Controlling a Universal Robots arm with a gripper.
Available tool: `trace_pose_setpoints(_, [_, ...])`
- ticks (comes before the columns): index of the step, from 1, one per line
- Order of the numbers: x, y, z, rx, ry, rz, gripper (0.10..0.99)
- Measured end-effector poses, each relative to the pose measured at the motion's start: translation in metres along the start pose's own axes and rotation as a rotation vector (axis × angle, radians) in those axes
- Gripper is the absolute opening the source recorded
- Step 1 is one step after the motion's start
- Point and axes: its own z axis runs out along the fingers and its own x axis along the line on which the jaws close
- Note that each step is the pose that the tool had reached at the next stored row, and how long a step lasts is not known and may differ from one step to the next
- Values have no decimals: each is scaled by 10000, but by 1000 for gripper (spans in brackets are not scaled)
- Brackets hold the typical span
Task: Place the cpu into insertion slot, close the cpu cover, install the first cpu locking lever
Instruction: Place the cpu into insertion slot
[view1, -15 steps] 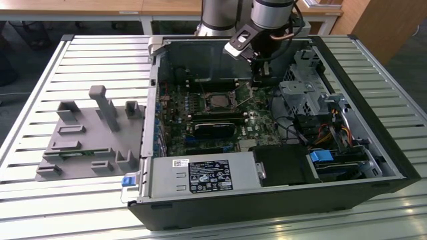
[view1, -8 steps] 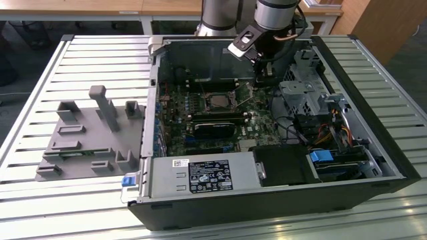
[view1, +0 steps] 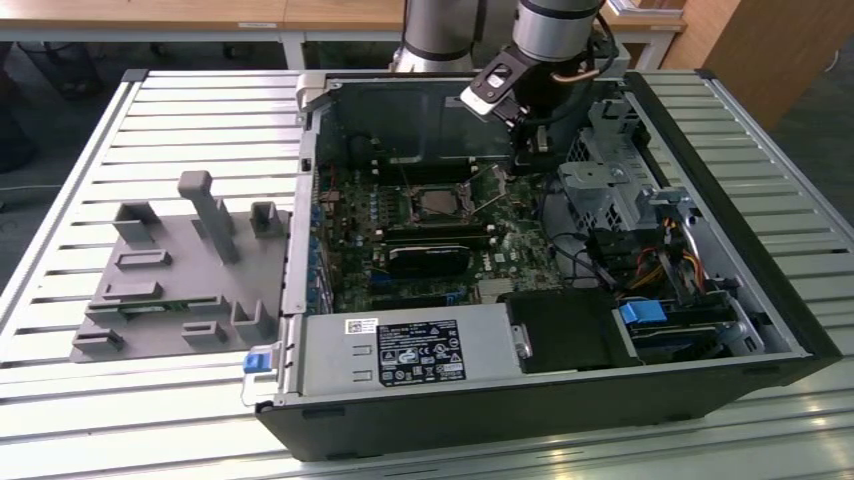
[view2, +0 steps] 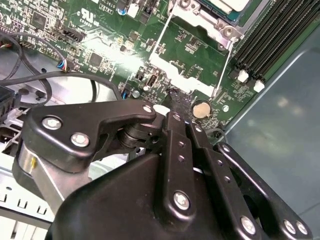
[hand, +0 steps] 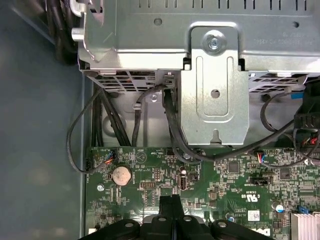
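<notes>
Cpu (view1: 438, 205) lies flat in the insertion slot (view1: 412, 204), near the middle of the green motherboard (view1: 350, 215), inside the open computer case (view1: 534, 410). The case rests on a slatted metal table (view1: 174, 110), which is the biggest thing in the exterior view. On the same table, at the exterior view's left of the case, stands a gray moulded fixture (view1: 160, 290) with several upright posts. Inside the case, a silver power supply box (view1: 400, 355) with a label occupies the near edge. A metal drive cage (hand: 215, 100) is mounted beyond the edge of the board, and black cables (hand: 172, 135) hang from it down to the board. The robot arm (view1: 554, 30) comes down into the case at its far side, and the gripper (hand: 171, 202) is low over the board, near the socket but apart from the cpu. In the first wrist view the two fingers are pressed together along a thin seam, and I see nothing between them. In the second wrist view the silvery cpu cover (view2: 200, 19) frames a corner of the chip; I cannot tell if it is fully down. Two thin wire levers (view2: 159, 46) stick out from its edge, toward the gripper. A round coin battery (view2: 201, 108) sits just beside the fingertips.
</notes>
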Motion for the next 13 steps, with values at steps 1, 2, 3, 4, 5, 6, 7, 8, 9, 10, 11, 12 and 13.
trace_pose_setpoints(1, [1, 5, 4, 10, 0, 0, 106])
trace_pose_setpoints(2, [2, 10, 9, 18, 0, 0, 106])
trace_pose_setpoints(3, [2, 16, 14, 24, -1, 0, 106])
trace_pose_setpoints(4, [3, 21, 19, 32, -1, 0, 106])
trace_pose_setpoints(5, [4, 26, 24, 39, -1, 0, 106])
trace_pose_setpoints(6, [4, 29, 30, 45, -1, 0, 106])
trace_pose_setpoints(7, [5, 33, 36, 50, -1, 0, 106])
trace_pose_setpoints(8, [6, 36, 42, 53, -2, 0, 106])
trace_pose_setpoints(9, [7, 37, 50, 54, -2, 0, 106])
trace_pose_setpoints(10, [8, 38, 58, 54, -1, 2, 106])
trace_pose_setpoints(11, [8, 39, 65, 54, -1, 1, 106])
trace_pose_setpoints(12, [9, 39, 73, 54, 0, 0, 106])
trace_pose_setpoints(13, [10, 39, 82, 54, -1, 0, 106])
